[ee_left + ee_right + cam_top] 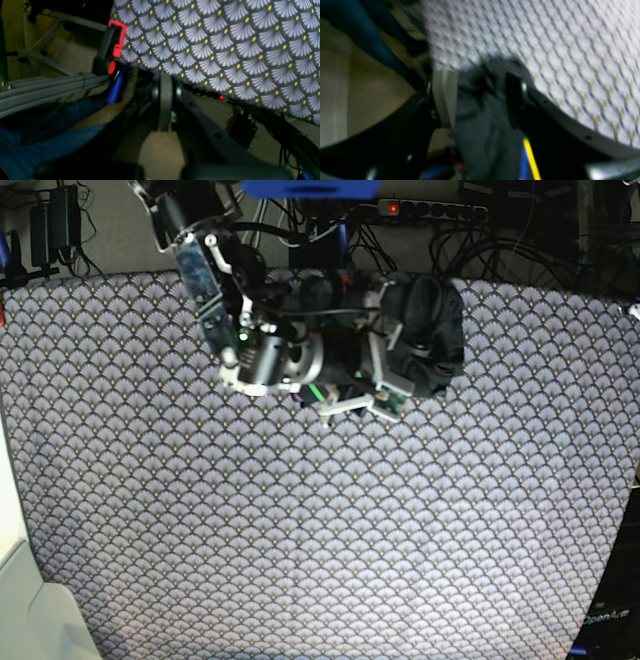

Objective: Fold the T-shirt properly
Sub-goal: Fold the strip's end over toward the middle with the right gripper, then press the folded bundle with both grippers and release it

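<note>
1. The T-shirt (425, 335) lies bunched in a dark charcoal heap at the far edge of the table, right of centre in the base view — not spread flat. In the right wrist view the same dark cloth (482, 120) fills the gap between the jaws, with a yellow and blue line of its logo showing low in the frame.
2. The right gripper (385, 370) sits over the near-left side of the heap. Its jaws stand spread, one pale finger (444, 97) on the left of the cloth and one dark finger on the right; the picture is too blurred to tell whether either finger presses on the cloth.
3. The left gripper (165, 105) is seen only in its own wrist view, off the table edge and above the floor. Its jaws are pressed together and nothing is between them.
4. The tablecloth (300, 530) — grey scallop pattern with small yellow dots — covers the table and lies bare in front of the heap.
5. A red and black clamp (112, 47) grips the table edge in the left wrist view.
6. A power strip (430, 208) with a red light lies beyond the far edge, among cables.
</note>
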Robot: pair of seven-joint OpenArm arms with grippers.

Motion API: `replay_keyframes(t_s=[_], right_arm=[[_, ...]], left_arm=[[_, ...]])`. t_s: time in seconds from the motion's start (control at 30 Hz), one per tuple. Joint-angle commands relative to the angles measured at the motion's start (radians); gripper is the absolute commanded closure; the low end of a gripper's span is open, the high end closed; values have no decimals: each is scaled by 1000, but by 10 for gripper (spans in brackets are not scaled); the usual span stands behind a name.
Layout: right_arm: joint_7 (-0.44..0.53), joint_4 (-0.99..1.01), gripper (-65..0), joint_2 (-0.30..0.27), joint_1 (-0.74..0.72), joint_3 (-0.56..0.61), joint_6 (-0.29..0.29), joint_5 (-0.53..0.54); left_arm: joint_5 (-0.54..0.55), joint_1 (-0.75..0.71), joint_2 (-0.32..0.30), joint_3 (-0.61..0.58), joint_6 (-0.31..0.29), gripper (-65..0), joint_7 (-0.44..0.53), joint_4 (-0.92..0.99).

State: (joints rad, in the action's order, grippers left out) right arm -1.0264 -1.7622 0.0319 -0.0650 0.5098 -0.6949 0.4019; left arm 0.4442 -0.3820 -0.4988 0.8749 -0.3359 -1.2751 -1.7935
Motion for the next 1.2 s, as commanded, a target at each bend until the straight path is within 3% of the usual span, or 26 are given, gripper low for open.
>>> replay_keyframes(t_s=[0.0,0.2,0.47,0.93,1.17], right_arm=[[24,8,-277,13,-5,5,-3,27],[134,187,-190,16,-6,10,-3,27],[162,227,-158,10,-26,10,-3,27],[211,244,-158,-175,-51,2,-3,25],[263,373,-158,-217,-60,-73,-3,25]], left_arm=[[0,1,-24,7,-10,-5,13,-16],[-3,-1,-22,7,-85,-5,4,-15],[-3,-31,-22,11,-88,-5,12,-18],[-3,-38,-21,10,-88,-5,10,-18],[-2,-36,-21,10,-88,-5,10,-19]])
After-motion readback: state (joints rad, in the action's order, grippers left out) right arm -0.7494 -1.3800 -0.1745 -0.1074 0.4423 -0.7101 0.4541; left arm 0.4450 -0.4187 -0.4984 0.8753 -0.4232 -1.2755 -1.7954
